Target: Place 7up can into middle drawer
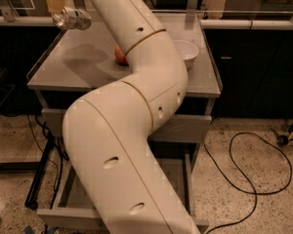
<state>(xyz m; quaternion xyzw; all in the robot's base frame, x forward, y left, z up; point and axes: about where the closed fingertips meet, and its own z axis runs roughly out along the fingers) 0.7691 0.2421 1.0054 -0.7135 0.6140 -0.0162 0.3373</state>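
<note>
1. Starting nearest the camera, the middle drawer [79, 198] stands pulled out low at the bottom of the view. Its flat grey tray is open from above, which is the opening the can needs. The robot's arm [122, 145] hides much of the tray, and nothing lies in the parts that show.
2. Just above, the other drawer front [185, 128] sits shut under the table top, so only the lower drawer offers a place to set anything down.
3. A black cable [249, 179] loops over the floor to the right, well apart from the drawer and, as I judge it, out of the arm's path.
4. On the table [73, 74] a red apple [119, 56] peeks out from just behind the arm. A white bowl [186, 51] stands to its right, near the arm's bend. Neither belongs to the task, so both are best left alone.
5. Farthest back, over the table's rear left corner, the gripper [60, 9] has the 7up can [74, 19]. The claw is closed in on the can's body with nothing else in it. The can lies on its side in the air, clear of the surface, and its shadow falls on the table below.
6. That height probably lets the can pass over the table edge and the apple without a knock. The can is well apart from the drawer, so the carry forward and down is yet to be done.
</note>
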